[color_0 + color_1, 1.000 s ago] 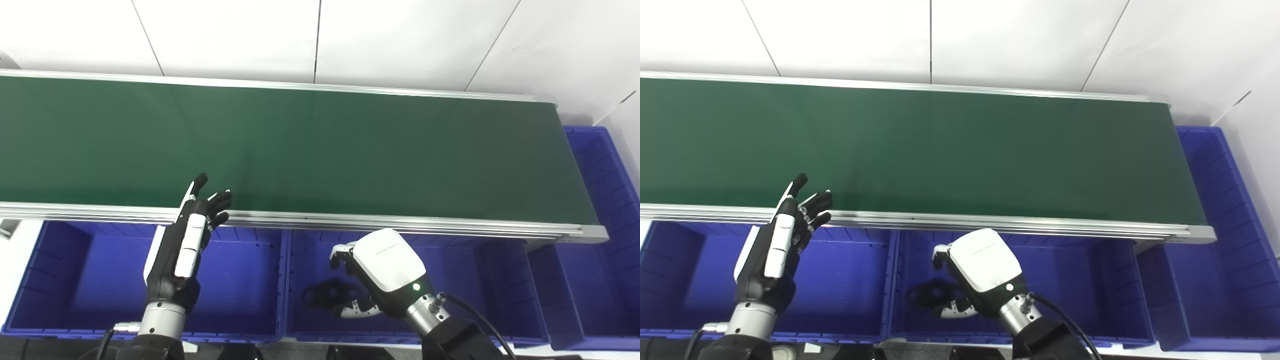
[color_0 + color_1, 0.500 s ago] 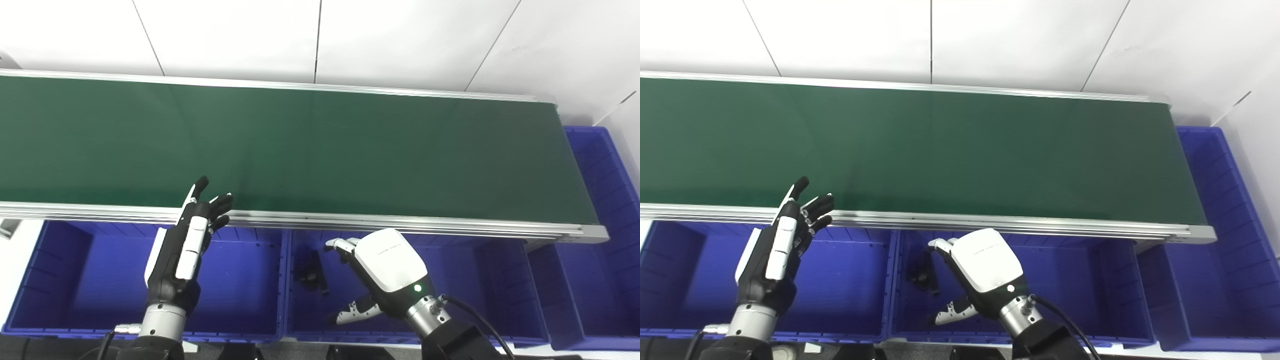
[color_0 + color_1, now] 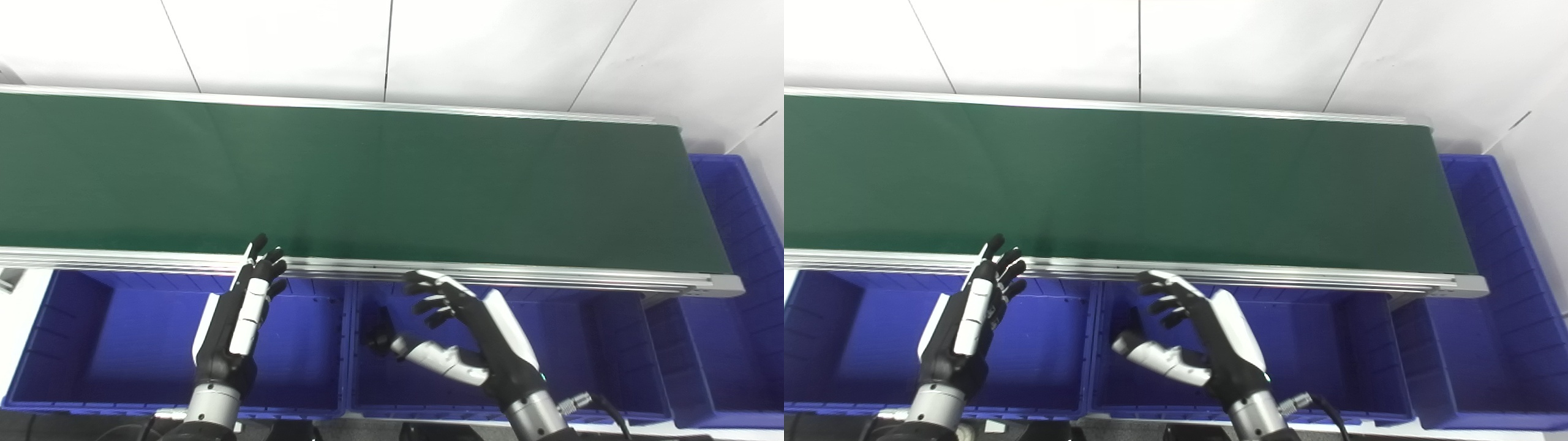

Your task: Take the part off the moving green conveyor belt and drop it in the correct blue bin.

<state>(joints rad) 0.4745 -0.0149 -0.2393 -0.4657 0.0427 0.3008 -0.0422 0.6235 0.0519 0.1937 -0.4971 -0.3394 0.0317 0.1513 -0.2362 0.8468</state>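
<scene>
The green conveyor belt carries no part in view. A small black part lies inside the middle blue bin, at its left side; my right thumb hides some of it. My right hand is open, fingers spread, palm turned to the left, above that bin and just right of the part, holding nothing. My left hand is open, fingers pointing up at the belt's near rail, above the left blue bin.
A third blue bin stands past the belt's right end. The belt's metal rail runs just above the bins. A white wall is behind the belt.
My right hand let the black part go into the middle bin, then opened wide and turned palm to the left. My left hand shifted a little right and lower.
</scene>
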